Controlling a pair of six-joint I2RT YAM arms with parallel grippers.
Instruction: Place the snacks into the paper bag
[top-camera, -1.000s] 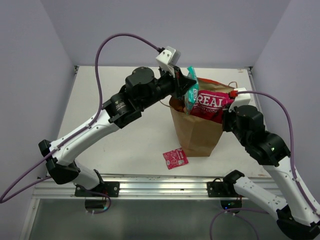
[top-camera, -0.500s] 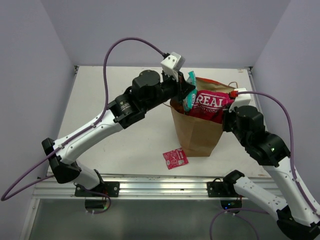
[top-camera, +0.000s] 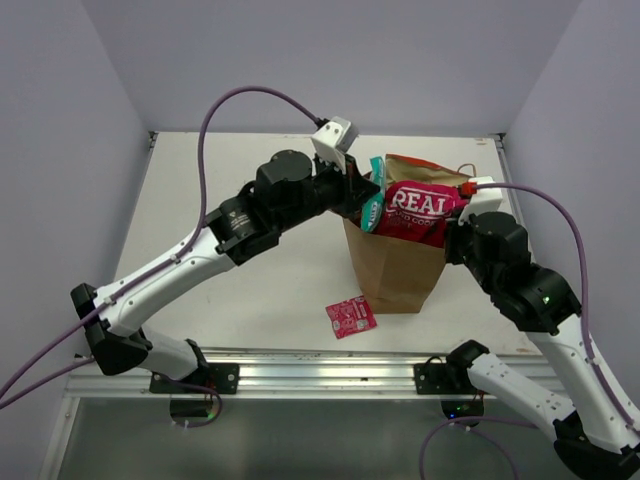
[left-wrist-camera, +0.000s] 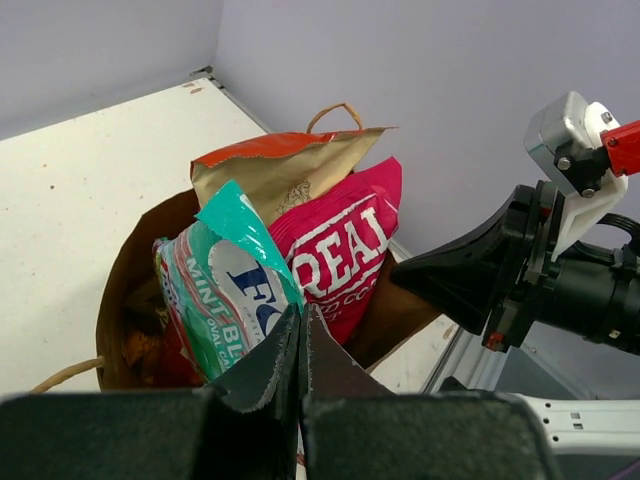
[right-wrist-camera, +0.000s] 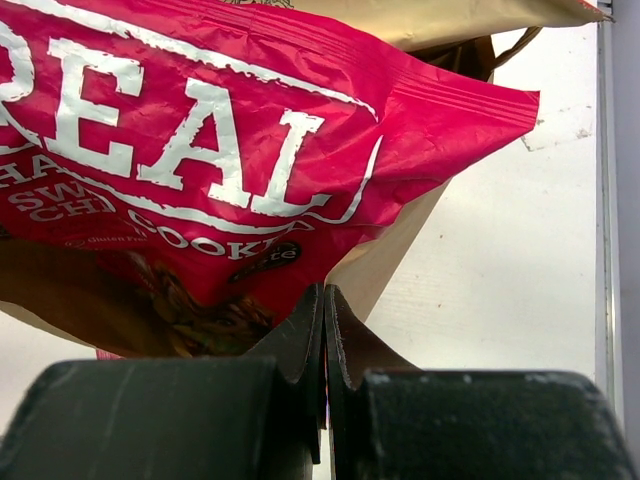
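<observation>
At the paper bag's (top-camera: 395, 270) mouth, my left gripper (left-wrist-camera: 302, 318) pinches the teal-green packet (left-wrist-camera: 225, 290); my right gripper (right-wrist-camera: 323, 295) clamps the rim under the REAL packet (right-wrist-camera: 200, 150).

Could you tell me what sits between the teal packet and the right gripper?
The pink-red REAL packet, seen in the left wrist view.

Overhead view: bright, even, soft light from above. White table (top-camera: 250, 290) shows only a faint shadow beside the paper bag (top-camera: 395, 270). No glare, sharp thruout.

Left wrist view: teal packet (left-wrist-camera: 225, 290) + bag crisp. Left gripper (left-wrist-camera: 302, 325), bottom of frame, is dark & blurry.

Right wrist view: pink packet (right-wrist-camera: 200, 150) has mild sheen on its creases. Right gripper (right-wrist-camera: 323, 300), bottom centre, is soft & underexposed.
</observation>
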